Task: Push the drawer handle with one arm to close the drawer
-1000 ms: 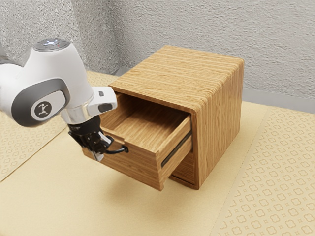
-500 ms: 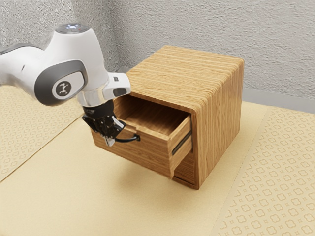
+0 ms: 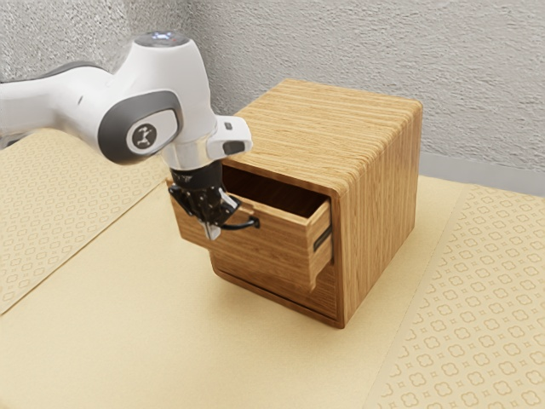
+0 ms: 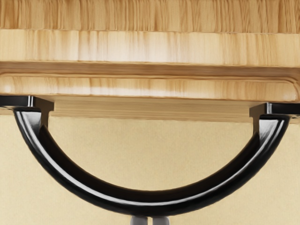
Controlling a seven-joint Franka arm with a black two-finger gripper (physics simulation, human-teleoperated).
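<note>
1. Drawer (image 3: 264, 252): upper compartment of the cabinet, partly open, its front panel standing out above the table (image 3: 162, 341); the panel's far end lies toward the exterior view's left, beyond the hand.
2. Gripper (image 3: 212, 232): pointed downward before the panel, jaws closed or very nearly so, with nothing between them. Its tips appear in the wrist view just outside the middle of the handle's bow, apparently against it.
3. Handle (image 4: 150, 206): black, curved, fixed to the panel at both ends; it is the surface through which the push is delivered. Step in hand, as judged: the closing push, with a good part of the travel yet to be made.
4. Cabinet (image 3: 379, 213): receives the drawer, whose side and slide groove are exposed at its opening. Next move, as judged: a level, straight push toward it, the tips kept centred on the bow lest they slip, until the panel seats.
</note>
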